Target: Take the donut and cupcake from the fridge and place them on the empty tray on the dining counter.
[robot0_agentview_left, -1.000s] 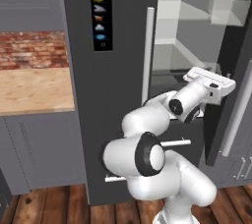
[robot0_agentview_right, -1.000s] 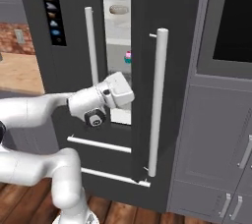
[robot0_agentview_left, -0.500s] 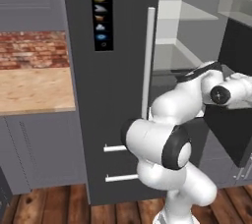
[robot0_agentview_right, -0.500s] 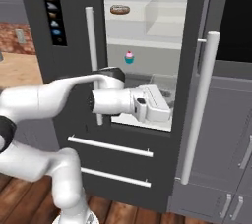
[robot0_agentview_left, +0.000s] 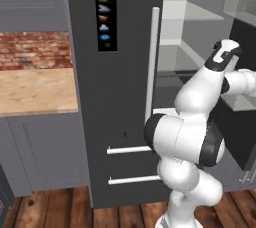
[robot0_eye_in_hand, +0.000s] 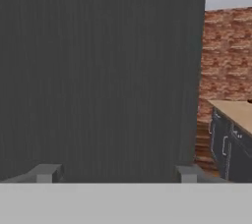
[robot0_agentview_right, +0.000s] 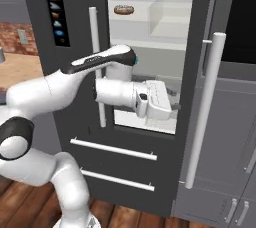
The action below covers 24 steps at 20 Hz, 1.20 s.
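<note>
Door clearance governs this step. From left: the fridge (robot0_agentview_right: 75, 32) has its right door swung wide; the donut (robot0_agentview_right: 123, 9), seen only from right, lies on the top shelf; the gripper (robot0_eye_in_hand: 117, 173), fingers spread and empty, faces the door's inner panel. Judgement: turn the hand toward the shelves, then approach the donut level.

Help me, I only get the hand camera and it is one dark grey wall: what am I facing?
Observer: The open door of the fridge; the gripper points at its inner side.
Operator: Is the donut in sight?
Observer: Yes, the donut lies on the upper shelf, above the arm.
Operator: And the other door?
Observer: Shut; it carries the icon panel.
</note>
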Available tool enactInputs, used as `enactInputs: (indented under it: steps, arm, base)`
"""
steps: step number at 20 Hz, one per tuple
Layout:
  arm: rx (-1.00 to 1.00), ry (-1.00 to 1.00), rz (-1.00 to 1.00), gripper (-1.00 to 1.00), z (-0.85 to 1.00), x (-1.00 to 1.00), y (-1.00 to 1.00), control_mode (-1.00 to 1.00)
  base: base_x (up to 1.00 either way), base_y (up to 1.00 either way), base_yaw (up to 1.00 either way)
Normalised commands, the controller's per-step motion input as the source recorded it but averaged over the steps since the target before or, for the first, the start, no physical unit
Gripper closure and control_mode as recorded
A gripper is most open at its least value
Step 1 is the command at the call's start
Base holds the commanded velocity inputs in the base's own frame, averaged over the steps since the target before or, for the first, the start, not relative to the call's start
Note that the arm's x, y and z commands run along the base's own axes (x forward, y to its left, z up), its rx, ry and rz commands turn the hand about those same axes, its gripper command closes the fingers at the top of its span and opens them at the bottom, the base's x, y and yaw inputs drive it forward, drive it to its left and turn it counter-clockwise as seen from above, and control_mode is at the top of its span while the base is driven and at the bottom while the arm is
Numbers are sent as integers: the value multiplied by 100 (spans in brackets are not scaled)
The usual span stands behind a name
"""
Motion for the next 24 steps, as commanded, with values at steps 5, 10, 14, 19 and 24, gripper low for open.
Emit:
enactInputs:
  steps: [5, 10, 14, 19, 24]
  arm:
    - [0, 8, 16, -100, 98, -100, 69, -100]
    - [-5, 13, 22, -100, 99, -92, 100, -100]
    - [-3, 4, 18, -100, 92, -78, 100, -100]
    - [-3, 10, 15, -100, 74, -30, 100, -100]
    - [-15, 22, 6, -100, 68, 5, 100, -100]
  base:
    - [0, 0, 0]
    - [0, 0, 0]
    - [0, 0, 0]
    - [0, 0, 0]
    - [0, 0, 0]
